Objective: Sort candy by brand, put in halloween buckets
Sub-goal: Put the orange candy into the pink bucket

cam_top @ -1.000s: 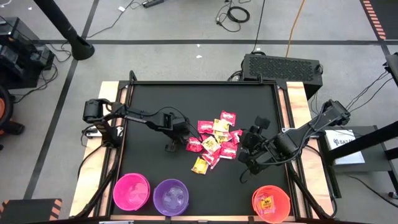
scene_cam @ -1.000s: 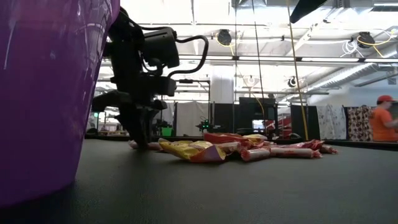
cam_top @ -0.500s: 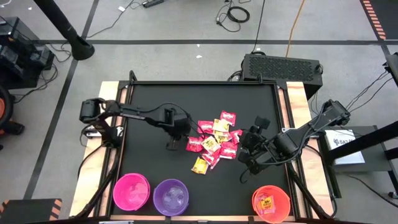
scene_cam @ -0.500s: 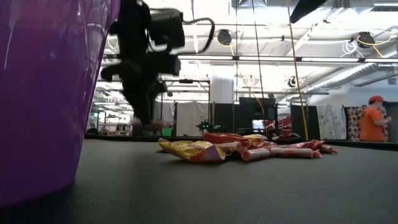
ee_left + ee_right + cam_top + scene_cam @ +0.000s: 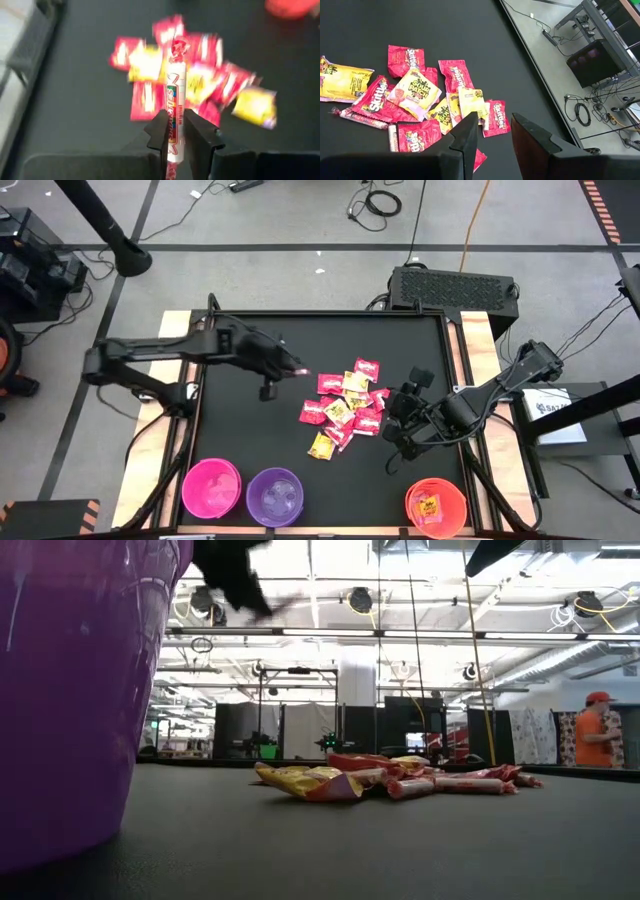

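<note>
**A:** so where's everything sitting? front edge of the table first.

**B:** pink bucket (image 5: pixel 211 487) and purple bucket (image 5: pixel 275 496) toward the front left corner, orange bucket (image 5: pixel 436 507) at the front right with one yellow packet in it. The candy pile (image 5: pixel 345 406) is mid-table.

**A:** and the grippers?

**B:** right gripper (image 5: pixel 397 442) hovers just beside the pile's right side, fingers spread, nothing in them. Left gripper (image 5: pixel 174 134) is up off the table, behind and left of the pile, pinching a pale candy roll (image 5: pixel 176 114) that sticks out past its fingertips.
</note>
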Robot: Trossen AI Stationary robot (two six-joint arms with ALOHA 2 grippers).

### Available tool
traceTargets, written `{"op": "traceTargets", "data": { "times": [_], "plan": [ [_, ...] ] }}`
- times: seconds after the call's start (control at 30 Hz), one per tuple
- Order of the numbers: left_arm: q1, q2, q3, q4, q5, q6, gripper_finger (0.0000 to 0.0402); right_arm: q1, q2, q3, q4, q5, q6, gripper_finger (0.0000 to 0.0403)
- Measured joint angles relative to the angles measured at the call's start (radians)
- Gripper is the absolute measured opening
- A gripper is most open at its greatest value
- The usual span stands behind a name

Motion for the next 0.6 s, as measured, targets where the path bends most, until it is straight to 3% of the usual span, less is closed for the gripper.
{"op": "traceTargets", "data": {
  "times": [0.17, 0.27, 0.5, 0.6],
  "plan": [
    [-0.001, -0.116, -0.084, 0.252, 0.126, -0.032, 0.0053, 0.0, 0.0, 0.0, 0.013, 0.0, 0.0, 0.0109],
    [-0.002, -0.159, -0.196, 0.468, 0.193, -0.056, 0.0054, 0.0, 0.0, 0.0, 0.024, -0.001, 0.002, 0.0109],
    [-0.002, -0.177, -0.484, 1.076, 0.21, -0.197, 0.0054, 0.0, 0.0, 0.0, 0.043, -0.025, 0.008, 0.0109],
    [-0.002, -0.179, -0.556, 1.252, 0.21, -0.248, 0.0054, 0.0, 0.0, -0.016, 0.059, -0.026, 0.003, 0.0109]
  ]
}}
